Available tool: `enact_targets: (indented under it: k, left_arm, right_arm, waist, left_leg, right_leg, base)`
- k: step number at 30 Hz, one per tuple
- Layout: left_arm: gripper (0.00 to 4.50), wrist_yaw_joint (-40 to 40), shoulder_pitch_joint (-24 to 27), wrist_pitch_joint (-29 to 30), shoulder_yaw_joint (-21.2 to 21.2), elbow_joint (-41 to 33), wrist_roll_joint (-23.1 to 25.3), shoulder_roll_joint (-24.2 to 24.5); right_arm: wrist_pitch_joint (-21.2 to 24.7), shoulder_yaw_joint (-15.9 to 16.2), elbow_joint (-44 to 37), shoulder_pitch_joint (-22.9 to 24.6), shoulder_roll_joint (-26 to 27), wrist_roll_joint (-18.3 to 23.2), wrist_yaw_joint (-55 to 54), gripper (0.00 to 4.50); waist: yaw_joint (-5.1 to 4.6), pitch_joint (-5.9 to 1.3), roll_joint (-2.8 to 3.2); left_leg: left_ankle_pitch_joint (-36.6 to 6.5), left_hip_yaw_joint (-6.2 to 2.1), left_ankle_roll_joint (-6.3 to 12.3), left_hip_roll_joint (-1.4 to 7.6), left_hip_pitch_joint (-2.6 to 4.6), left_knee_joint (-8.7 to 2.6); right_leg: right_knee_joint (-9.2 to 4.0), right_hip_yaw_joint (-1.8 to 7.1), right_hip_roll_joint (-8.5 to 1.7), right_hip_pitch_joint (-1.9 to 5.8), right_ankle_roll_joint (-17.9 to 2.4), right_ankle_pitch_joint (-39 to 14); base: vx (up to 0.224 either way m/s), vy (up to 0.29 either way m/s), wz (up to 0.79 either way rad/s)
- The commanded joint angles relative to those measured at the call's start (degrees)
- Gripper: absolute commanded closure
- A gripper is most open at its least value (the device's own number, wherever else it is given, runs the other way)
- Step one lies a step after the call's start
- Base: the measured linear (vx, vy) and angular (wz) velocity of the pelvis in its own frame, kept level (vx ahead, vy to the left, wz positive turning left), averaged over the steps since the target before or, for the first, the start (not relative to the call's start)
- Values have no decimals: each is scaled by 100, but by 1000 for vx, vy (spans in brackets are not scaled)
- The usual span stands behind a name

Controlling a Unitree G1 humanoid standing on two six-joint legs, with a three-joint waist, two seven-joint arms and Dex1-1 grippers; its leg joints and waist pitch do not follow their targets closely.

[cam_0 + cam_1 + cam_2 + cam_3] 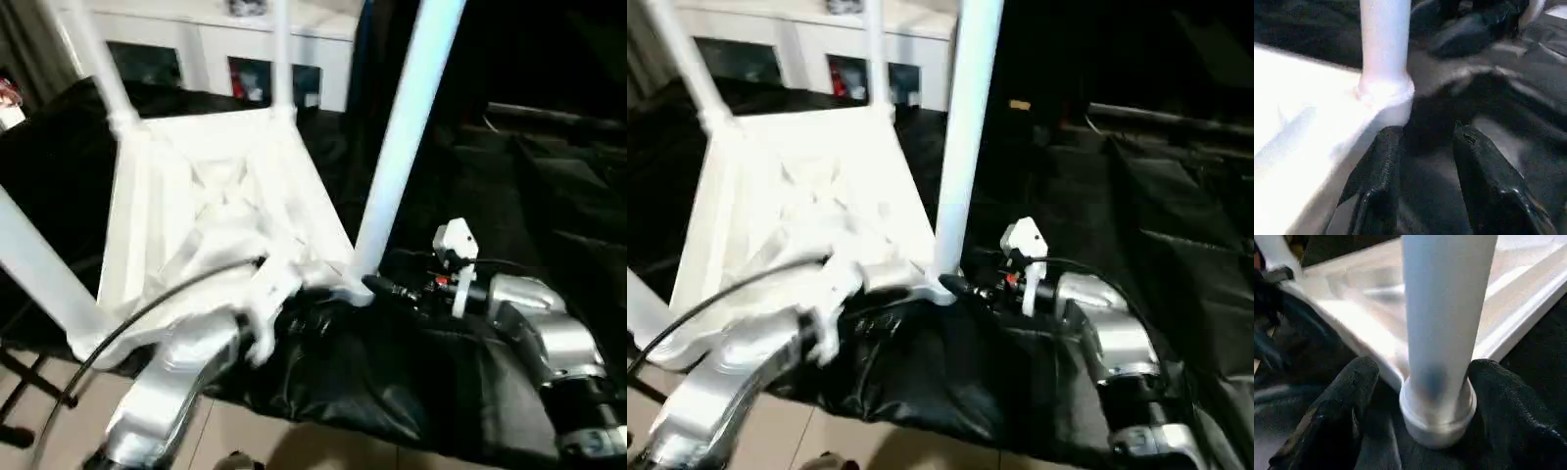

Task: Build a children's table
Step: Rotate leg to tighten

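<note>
The right gripper (1420, 406) has its jaws wide, one finger (1347, 396) on each side of the base of the near leg (402, 137), close against its flared end but not visibly clamping it. The left gripper (1422, 166) stands with jaws parted and empty just beside the same corner socket (1385, 93).

The children's table (211, 206) lies upside down on the black-draped surface (392, 382), legs pointing up.

To finish this step well, I judge the leg should be pressed straight down its axis while the rim is steadied, so it seats fully.

Behind, a white cabinet (211, 44) holds dim items I cannot identify.
</note>
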Motion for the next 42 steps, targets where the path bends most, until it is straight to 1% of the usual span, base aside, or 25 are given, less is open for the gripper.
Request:
enact_targets:
  k: [1,9,15,17,19,21,23,24,26,27,28,29,30,31,32,33,34,35,36,37,38,39,40,41,42]
  left_arm:
    - [230,-52,374,276,343,-602,-179,292]
    - [170,-352,1062,551,900,-1093,-518,951]
    - [116,-695,1647,753,1399,-1314,-816,1549]
    - [101,-787,1830,777,1628,-1342,-896,1706]
    - [92,-824,1908,826,1774,-1323,-969,1792]
    - [72,-880,2008,849,1911,-1280,-1075,1982]
    - [56,-985,2115,867,2085,-1213,-1121,2143]
    - [56,-1020,2148,871,2139,-1195,-1137,2187]
    - [40,-1110,2246,915,2332,-1145,-1194,2299]
    - [28,-1141,2319,919,2457,-1119,-1231,2369]
    - [20,-1148,2347,914,2500,-1112,-1239,2390]
    - [20,-1148,2347,914,2500,-1112,-1239,2390]
    - [15,-1173,2432,919,2587,-1105,-1258,2439]
    - [7,-1172,2480,918,2619,-1103,-1281,2470]
    - [7,-1172,2480,918,2619,-1103,-1281,2470]
    - [7,-1161,2559,890,2590,-1117,-1276,2502]
    - [7,-1151,2582,883,2570,-1131,-1272,2506]
    - [7,-1151,2582,883,2570,-1131,-1272,2506]
    - [7,-1114,2598,886,2517,-1169,-1283,2481]
    - [7,-1047,2613,902,2399,-1268,-1315,2399]
    - [7,-1011,2622,917,2348,-1320,-1335,2352]
    - [7,-1004,2624,917,2341,-1326,-1335,2346]
    - [7,-914,2655,923,2257,-1409,-1337,2257]
    - [7,-873,2670,924,2223,-1444,-1336,2218]
    - [7,-812,2694,909,2169,-1491,-1324,2152]
  right_arm:
    - [117,-17,-253,85,-293,14,273,117]
    - [461,198,-634,290,-680,118,734,117]
    - [1193,484,-1081,433,-919,504,1342,117]
    - [1164,509,-1035,367,-700,495,1234,117]
    - [1009,515,-918,270,-425,452,1038,117]
    - [833,558,-714,126,-78,390,737,117]
    - [585,592,-323,-89,326,251,367,117]
    - [522,600,-216,-149,429,215,269,117]
    - [328,570,173,-379,732,94,-131,117]
    - [197,498,469,-559,901,-9,-457,117]
    - [140,470,578,-624,952,-50,-566,117]
    - [140,470,578,-624,952,-50,-566,117]
    - [-77,327,1085,-892,1076,-241,-1178,117]
    - [-205,245,1367,-1036,1134,-329,-1493,117]
    - [-205,245,1367,-1036,1134,-329,-1493,117]
    - [-300,71,1875,-1301,1180,-435,-2163,117]
    - [-328,22,2014,-1371,1187,-458,-2352,117]
    - [-328,22,2014,-1371,1187,-458,-2352,117]
    - [-429,-108,2332,-1526,1212,-467,-2704,117]
    - [-597,-323,2887,-1799,1239,-496,-3397,117]
    - [-674,-396,3095,-1904,1239,-509,-3662,117]
    - [-683,-405,3113,-1913,1239,-507,-3686,117]
    - [-809,-523,3356,-2036,1234,-488,-4015,117]
    - [-866,-573,3454,-2086,1233,-478,-4140,117]
    - [-967,-630,3555,-2138,1229,-460,-4252,117]
  waist:
    - [1,-326,-50]
    - [-7,-272,-62]
    - [-25,-242,-60]
    - [-39,-211,-26]
    - [-98,-195,-35]
    - [-133,-204,6]
    - [-201,-185,57]
    - [-248,-166,88]
    - [-290,-138,146]
    - [-253,-128,157]
    - [-53,-99,234]
    - [7,-79,167]
    - [84,-65,-92]
    - [27,-64,-162]
    - [15,-63,-157]
    - [45,-46,-70]
    - [-36,7,51]
    - [8,17,241]
    - [227,-59,359]
    - [651,-25,429]
    - [667,-166,353]
    - [437,-385,-274]
    - [437,-159,-310]
    - [570,-169,-181]
    - [586,-75,-99]
  left_leg:
    - [-1888,-147,5,291,119,-510]
    - [-2516,-184,-124,261,175,-531]
    - [-2857,-235,-184,250,198,-535]
    - [-3159,-259,-279,244,239,-537]
    - [-3378,-296,-339,219,251,-525]
    - [-3493,-344,-392,224,239,-545]
    - [-3821,-398,-455,230,281,-562]
    - [-4135,-443,-508,261,250,-636]
    - [-4736,-479,-625,343,170,-846]
    - [-5061,-419,-682,411,45,-1060]
    - [-5322,-189,-747,445,-135,-1332]
    - [-5216,-85,-660,437,-174,-1384]
    - [-4310,39,-631,208,209,-948]
    - [-2457,-226,-354,-58,802,384]
    - [-1472,-381,-205,-65,593,414]
    - [-994,-507,-291,19,481,337]
    - [-2449,-545,-496,94,408,-92]
    - [-3701,-588,-645,239,377,-368]
    - [-5542,-512,-786,464,-426,-1134]
    - [-5783,127,-959,260,-670,-1333]
    - [-5307,190,-949,219,-628,-1260]
    - [-2817,113,-939,208,116,-379]
    - [-315,-490,-344,38,189,620]
    - [210,-601,-130,-69,-36,569]
    - [265,-597,-223,-6,-129,375]
  right_leg:
    - [-471,282,-257,224,-769,-2368]
    - [-578,280,-249,154,-481,-3064]
    - [-632,264,-261,131,-332,-3558]
    - [-686,235,-273,90,-271,-3876]
    - [-734,171,-278,85,-177,-4186]
    - [-741,129,-287,132,-137,-4212]
    - [-775,42,-263,136,-190,-4130]
    - [-745,-29,-222,204,-209,-3962]
    - [-545,-111,-117,347,-318,-3378]
    - [-212,-78,-8,456,-453,-2814]
    - [357,-40,120,550,-576,-2338]
    - [565,63,159,545,-508,-2229]
    - [-8,369,3,56,-295,-3851]
    - [-1071,606,-727,-573,-104,-5984]
    - [-1068,748,-862,-323,-196,-6131]
    - [-1016,454,-870,-48,-353,-6084]
    - [-803,-42,-428,69,-298,-5330]
    - [-643,-217,-154,115,-231,-4659]
    - [887,-290,172,819,-509,-2132]
    - [1176,-432,414,742,-535,-1518]
    - [1228,-217,360,862,-444,-1938]
    - [512,317,-252,348,33,-4525]
    - [-602,795,-854,-50,-301,-6227]
    - [-572,906,-769,225,-415,-5813]
    - [-481,663,-640,363,-723,-4828]
  base:
    - [0,0,0]
    - [0,0,0]
    - [0,0,0]
    - [0,0,0]
    - [0,0,0]
    - [0,0,0]
    - [0,0,0]
    - [0,0,0]
    - [0,0,0]
    - [-71,6,-6]
    - [-91,-33,9]
    - [-78,-85,23]
    - [-31,-81,24]
    - [-8,-110,16]
    - [-21,-59,2]
    - [-39,-44,-18]
    - [-51,41,-31]
    - [-51,41,-31]
    - [0,0,0]
    - [0,0,0]
    - [0,0,0]
    - [-27,-71,11]
    - [8,-142,2]
    - [6,-141,-5]
    - [-22,-62,-4]
